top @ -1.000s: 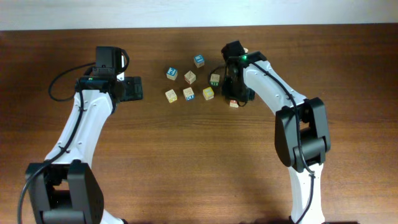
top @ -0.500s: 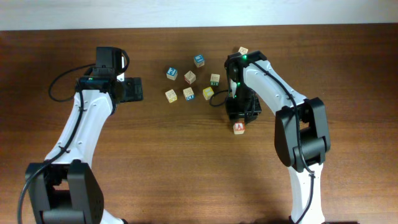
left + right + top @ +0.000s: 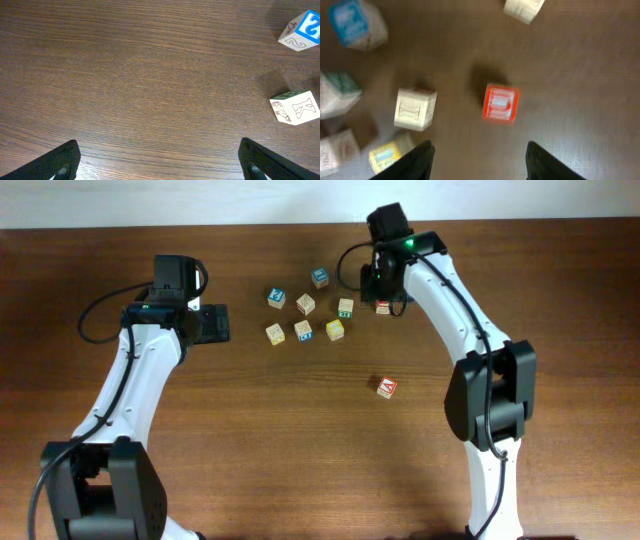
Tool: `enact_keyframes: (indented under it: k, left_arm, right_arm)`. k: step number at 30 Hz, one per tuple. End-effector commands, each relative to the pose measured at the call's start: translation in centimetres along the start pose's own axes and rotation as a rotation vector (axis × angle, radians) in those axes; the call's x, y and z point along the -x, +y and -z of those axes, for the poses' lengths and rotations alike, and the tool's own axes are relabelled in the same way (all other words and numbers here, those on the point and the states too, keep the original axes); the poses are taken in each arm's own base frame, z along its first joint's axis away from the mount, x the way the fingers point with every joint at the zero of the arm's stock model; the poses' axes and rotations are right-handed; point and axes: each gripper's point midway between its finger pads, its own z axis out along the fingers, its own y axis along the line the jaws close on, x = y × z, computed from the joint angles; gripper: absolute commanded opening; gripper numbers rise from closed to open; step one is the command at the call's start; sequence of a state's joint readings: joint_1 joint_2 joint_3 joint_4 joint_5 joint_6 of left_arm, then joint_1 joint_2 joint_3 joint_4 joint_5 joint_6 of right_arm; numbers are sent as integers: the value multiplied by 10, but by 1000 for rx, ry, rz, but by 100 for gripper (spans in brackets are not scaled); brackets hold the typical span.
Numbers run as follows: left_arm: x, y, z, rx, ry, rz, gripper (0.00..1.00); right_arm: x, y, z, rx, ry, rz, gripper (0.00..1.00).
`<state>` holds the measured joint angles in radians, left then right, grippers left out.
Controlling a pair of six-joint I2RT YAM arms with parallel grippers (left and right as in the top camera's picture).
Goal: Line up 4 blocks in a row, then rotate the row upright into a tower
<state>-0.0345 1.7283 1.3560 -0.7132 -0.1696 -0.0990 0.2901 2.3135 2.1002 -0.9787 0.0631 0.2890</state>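
Note:
A red-faced block (image 3: 383,307) (image 3: 500,103) lies on the table just ahead of my right gripper (image 3: 386,288) (image 3: 480,147). That gripper is open, with nothing between its fingers. A second red-faced block (image 3: 386,387), showing a letter A, sits alone nearer the front. The green-faced block (image 3: 346,307) and the yellow-faced block (image 3: 335,330) (image 3: 387,155) sit left of the right gripper. My left gripper (image 3: 212,323) (image 3: 159,145) stands wide open over bare wood, left of the cluster.
Two blue-faced cubes (image 3: 319,277) (image 3: 276,298) and several pale cubes (image 3: 303,330) sit in the cluster between the arms. The left wrist view shows a blue-faced cube (image 3: 300,31) and a cube with a K (image 3: 296,106) at its right edge.
My right gripper let go of the red A block near the front, opened wider and moved back over the other red-faced block. The left arm has not moved.

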Motion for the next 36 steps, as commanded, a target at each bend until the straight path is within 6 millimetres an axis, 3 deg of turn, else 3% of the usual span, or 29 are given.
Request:
enact_keyframes:
  k: [1, 4, 6, 9, 15, 21, 24, 27, 29, 34, 36]
  left_arm:
    - [5, 1, 1, 9, -8, 13, 99]
    - [2, 1, 1, 10, 3, 10, 99]
    - [1, 1, 1, 11, 8, 9, 99]
    - [1, 1, 1, 11, 8, 10, 99]
    - [1, 1, 1, 11, 8, 10, 99]
    - [1, 1, 1, 11, 8, 9, 99]
    - [2, 1, 1, 10, 4, 10, 99]
    - [2, 1, 1, 10, 4, 10, 99]
    - [3, 1, 1, 10, 0, 11, 99]
    - [6, 1, 1, 9, -11, 13, 99]
    - [8, 0, 1, 8, -21, 15, 99]
  right_arm:
    - [-2, -6, -38, -35, 7, -45, 60]
    - [-1, -9, -65, -60, -9, -53, 60]
    - [-4, -11, -73, -74, -1, -63, 59]
    - [-2, -12, -74, -77, -8, -64, 42]
    - [-24, -15, -74, -96, 78, -60, 27]
    - [-99, 6, -56, 18, 408, -60, 28]
    - [-137, 31, -39, 19, 539, -3, 28]
    - [-156, 48, -31, 5, 587, 50, 29]
    - [-170, 50, -25, -36, 621, 89, 36]
    - [-160, 32, -28, -75, 602, 46, 44]
    - [-137, 34, -22, -40, 535, 68, 47]
